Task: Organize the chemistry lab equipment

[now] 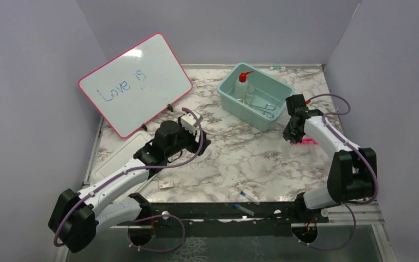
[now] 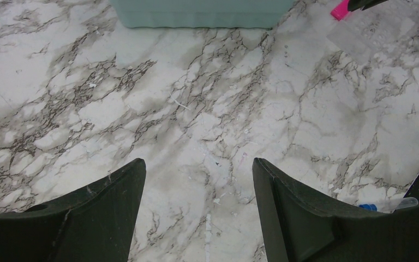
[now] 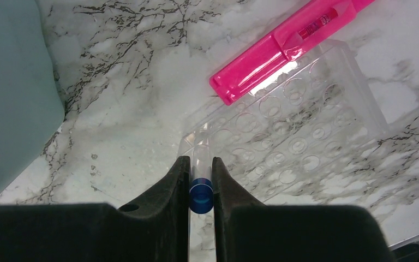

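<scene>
My right gripper (image 3: 201, 161) is shut on a clear tube with a blue cap (image 3: 201, 192), held over the near corner of a clear well rack (image 3: 300, 136). A pink piece (image 3: 283, 49) lies along the rack's far side. In the top view this gripper (image 1: 292, 136) hangs just right of the teal bin (image 1: 226, 93). The bin holds a squeeze bottle with a red nozzle (image 1: 244, 82) and metal forceps (image 1: 267, 108). My left gripper (image 2: 196, 164) is open over bare marble, nothing between its fingers, left of the bin (image 2: 202, 13).
A pink-framed whiteboard (image 1: 136, 82) leans at the back left. Two blue-capped tubes (image 1: 248, 196) lie near the front edge, and a small flat piece (image 1: 166, 184) lies by the left arm. A white tray (image 1: 112, 158) sits at the left edge.
</scene>
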Motion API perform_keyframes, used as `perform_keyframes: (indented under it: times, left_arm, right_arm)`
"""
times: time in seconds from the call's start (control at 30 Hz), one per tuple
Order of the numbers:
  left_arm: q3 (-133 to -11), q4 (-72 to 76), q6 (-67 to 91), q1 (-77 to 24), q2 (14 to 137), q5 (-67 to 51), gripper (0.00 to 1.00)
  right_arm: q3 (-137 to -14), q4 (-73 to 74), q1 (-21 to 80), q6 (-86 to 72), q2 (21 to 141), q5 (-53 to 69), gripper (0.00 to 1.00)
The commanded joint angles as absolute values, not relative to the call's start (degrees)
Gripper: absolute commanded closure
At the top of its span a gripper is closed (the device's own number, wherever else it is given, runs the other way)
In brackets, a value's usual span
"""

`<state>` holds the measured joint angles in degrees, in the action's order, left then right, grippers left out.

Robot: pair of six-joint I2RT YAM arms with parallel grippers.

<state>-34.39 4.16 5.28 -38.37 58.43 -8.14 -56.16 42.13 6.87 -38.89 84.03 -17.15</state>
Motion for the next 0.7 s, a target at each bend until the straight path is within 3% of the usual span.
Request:
perform_keyframes:
  times: [0.0, 0.13, 0.37, 0.67]
  left_arm:
    - [-35.4, 6.2, 5.9, -38.4, 58.8, -9.1, 0.25]
    - [-35.4, 6.3, 6.1, -38.4, 58.8, -9.4, 0.25]
    - [-35.6, 6.3, 6.1, -38.4, 58.6, -9.4, 0.25]
    - [-35.8, 6.9, 7.1, -38.4, 58.4, -9.0, 0.25]
  right_arm:
    - [-57.0, 43.5, 8.1, -38.5, 85.6, -20.8, 0.9]
    - [-56.9, 42.9, 8.5, -37.5, 86.0, -19.5, 0.85]
    - [-59.4, 43.9, 8.5, -36.7, 82.2, -16.7, 0.6]
    - [-63.1, 51.2, 8.6, -35.4, 76.9, -17.4, 0.55]
